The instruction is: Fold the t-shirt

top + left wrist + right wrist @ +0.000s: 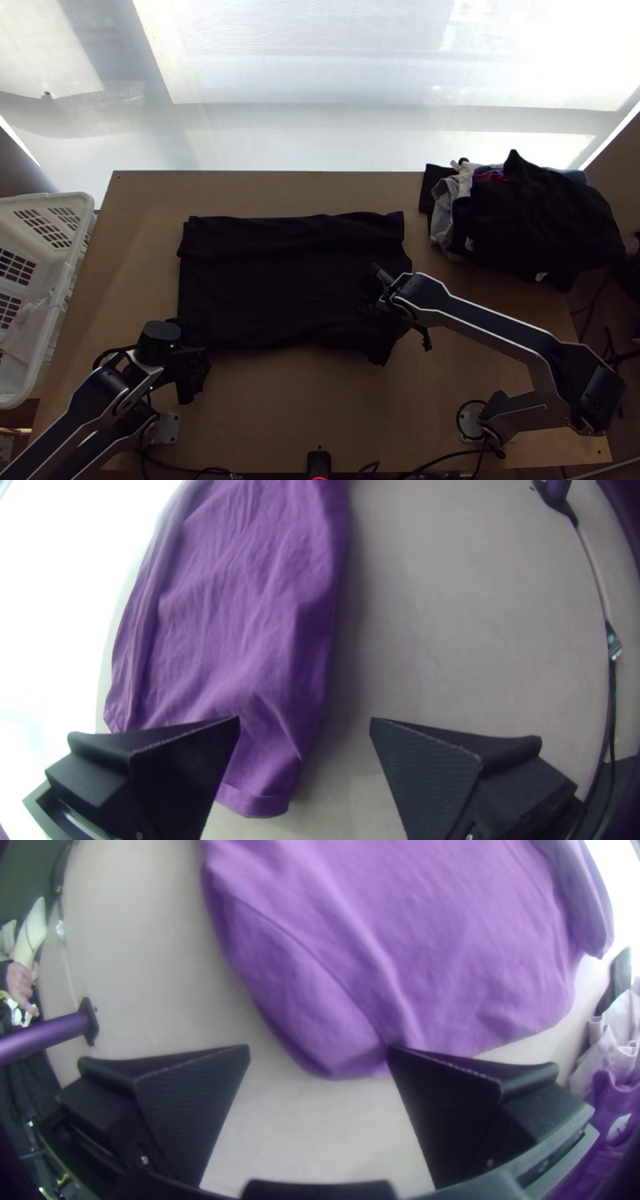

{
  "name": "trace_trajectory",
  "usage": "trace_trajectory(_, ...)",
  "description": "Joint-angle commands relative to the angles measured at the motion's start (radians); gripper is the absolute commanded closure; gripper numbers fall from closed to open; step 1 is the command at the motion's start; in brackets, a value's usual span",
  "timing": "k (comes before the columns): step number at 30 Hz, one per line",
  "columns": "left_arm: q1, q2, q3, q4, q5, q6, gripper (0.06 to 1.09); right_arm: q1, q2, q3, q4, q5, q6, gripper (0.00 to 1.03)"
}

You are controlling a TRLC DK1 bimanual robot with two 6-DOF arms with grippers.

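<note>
The shirt (280, 300) lies spread at 11 o'clock from the table's middle, a narrow strip doubled along its 12 o'clock edge. I judge it light, soft and limp, not fragile, apt to sag or rumple if I pinch too little. I'd take the hemmed end (257, 803) at its 8 o'clock corner and the seamed flap (293, 987) at its 4 o'clock corner, pinching every layer.

My left gripper (305, 720) stands wide open, holding nothing; the hemmed end shows partly behind one finger and partly in the gap. My right gripper (319, 1048) is open and empty too, the flap's tip in its gap, close by one fingertip; whether they touch, I can't tell.

Beyond, the pile (536, 216) sits at 2 o'clock from the shirt, the basket (60, 264) at 9.
</note>
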Motion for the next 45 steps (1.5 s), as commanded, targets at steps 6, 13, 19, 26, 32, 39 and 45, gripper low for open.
trace_trajectory(6,0.057,0.051,-0.067,0.199,-0.024,0.067,0.14,-0.006,-0.008,-0.001,0.020,0.064,0.004,0.07)
trace_trajectory(13,0.107,0.123,-0.061,0.269,-0.024,0.093,0.22,-0.008,0.012,-0.004,0.060,0.085,0.004,0.10)
trace_trajectory(19,0.109,0.163,-0.067,0.291,-0.021,0.092,0.60,-0.012,0.051,-0.018,0.123,0.085,-0.001,0.29)
trace_trajectory(26,0.137,0.168,-0.075,0.375,-0.023,0.092,1.05,-0.014,0.079,-0.045,0.239,0.084,-0.047,0.92)
trace_trajectory(32,0.212,0.120,-0.020,0.306,-0.024,0.110,1.05,-0.015,-0.033,-0.045,0.146,0.079,-0.062,1.00)
trace_trajectory(39,0.295,0.073,0.149,0.031,-0.001,0.108,1.05,-0.031,-0.200,-0.056,-0.074,-0.028,-0.108,1.00)
trace_trajectory(45,0.315,-0.042,0.253,-0.197,0.019,0.107,1.05,-0.029,-0.294,-0.039,-0.198,-0.096,-0.128,1.00)
